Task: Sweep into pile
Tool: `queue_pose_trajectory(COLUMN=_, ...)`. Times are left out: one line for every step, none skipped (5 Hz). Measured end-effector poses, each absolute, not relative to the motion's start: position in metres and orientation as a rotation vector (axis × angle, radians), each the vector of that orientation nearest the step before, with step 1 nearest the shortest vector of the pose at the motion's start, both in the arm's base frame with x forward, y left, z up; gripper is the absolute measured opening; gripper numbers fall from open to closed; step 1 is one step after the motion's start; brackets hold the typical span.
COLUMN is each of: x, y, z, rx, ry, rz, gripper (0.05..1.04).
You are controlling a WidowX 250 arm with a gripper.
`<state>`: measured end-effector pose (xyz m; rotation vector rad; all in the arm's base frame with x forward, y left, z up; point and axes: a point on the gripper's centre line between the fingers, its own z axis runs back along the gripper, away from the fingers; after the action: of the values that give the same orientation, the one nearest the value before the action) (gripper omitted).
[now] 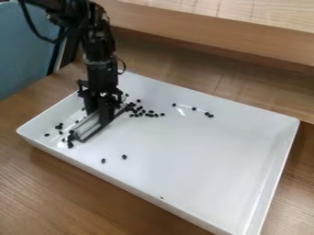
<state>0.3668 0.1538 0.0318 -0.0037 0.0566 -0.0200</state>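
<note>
Well, the white tray [184, 147] holds scattered black beans [124, 157], and over toward its left end the gripper [103, 109] is clamped on a grey sweeper [89, 125], beans near both its ends.

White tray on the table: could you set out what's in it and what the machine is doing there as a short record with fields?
container: white tray on a wooden table
contents: small black beans
tool: long bar with a black edge, low in the tray
gripper: black gripper, holding the bar
densest cluster: just right of the bar in the picture
strays: both sides of the bar
single pile: not yet
</note>
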Motion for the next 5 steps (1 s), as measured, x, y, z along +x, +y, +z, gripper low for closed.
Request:
queue_pose_trajectory(x=0.372, y=0.154, z=0.032, rx=-0.001, ry=0.054, rz=-0.026, gripper=0.397)
queue_pose_trajectory(x=0.372, y=0.149, z=0.031, rx=-0.009, ry=0.059, rz=-0.033, gripper=0.397)
queue_pose_trajectory(x=0.37, y=0.138, z=0.032, rx=-0.024, ry=0.043, rz=-0.053, gripper=0.397)
queue_pose_trajectory(x=0.369, y=0.122, z=0.036, rx=-0.049, ry=0.032, rz=-0.069, gripper=0.397)
queue_pose_trajectory(x=0.378, y=0.102, z=0.055, rx=-0.076, ry=-0.035, rz=-0.098, gripper=0.397)
